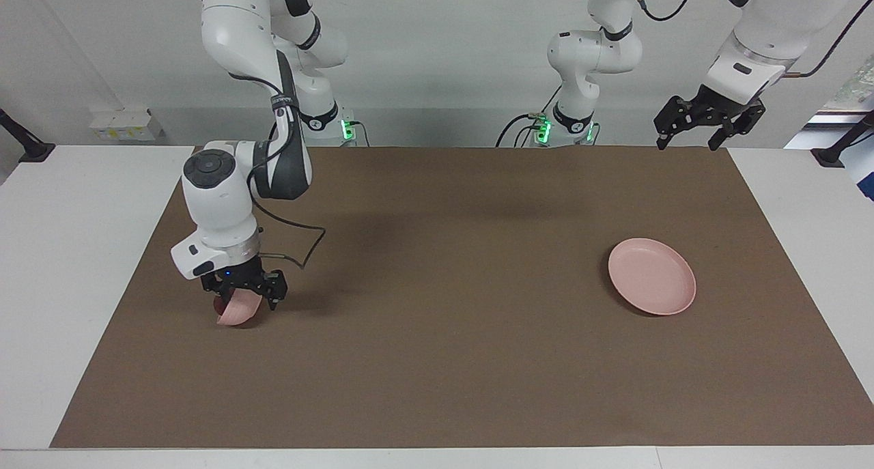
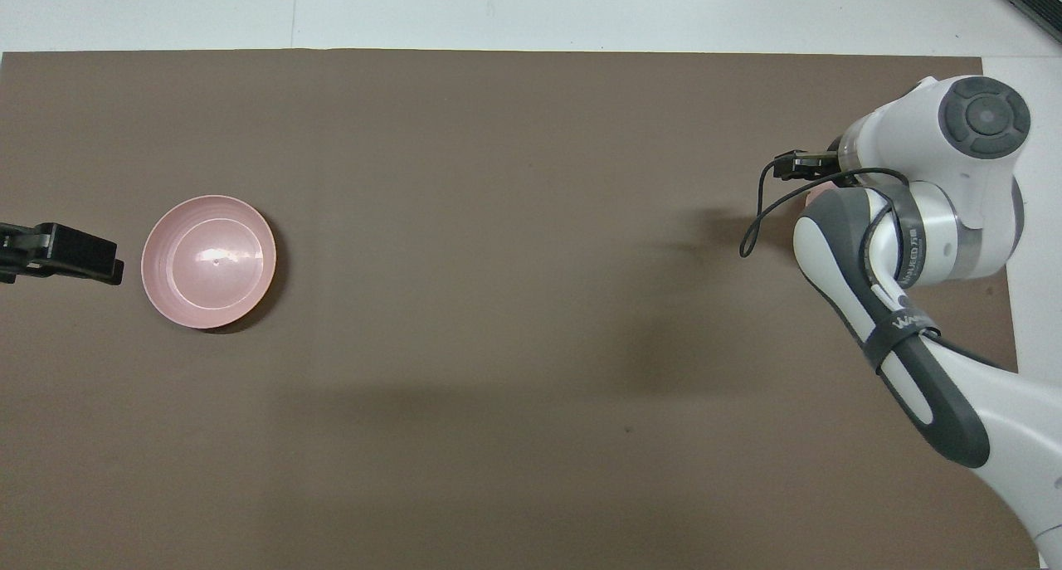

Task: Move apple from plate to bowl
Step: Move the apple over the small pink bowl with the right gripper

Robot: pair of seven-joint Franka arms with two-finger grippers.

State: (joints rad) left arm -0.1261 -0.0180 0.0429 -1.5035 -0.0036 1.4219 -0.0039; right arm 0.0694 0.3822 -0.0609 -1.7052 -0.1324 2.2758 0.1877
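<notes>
The pale pink plate (image 1: 652, 276) lies bare toward the left arm's end of the table; it also shows in the overhead view (image 2: 207, 261). The small pink bowl (image 1: 240, 310) sits toward the right arm's end and looks tilted. My right gripper (image 1: 242, 297) is low, right over the bowl. A dark red sliver at the bowl's rim under the gripper is the apple (image 1: 219, 306); it is not held. In the overhead view the right arm covers the bowl but for a pink edge (image 2: 823, 190). My left gripper (image 1: 686, 143) waits, raised and open, past the plate.
A brown mat (image 1: 437, 360) covers the middle of the white table. The right arm's cable (image 1: 307, 250) loops down beside its wrist. The left gripper's tip (image 2: 62, 253) shows beside the plate in the overhead view.
</notes>
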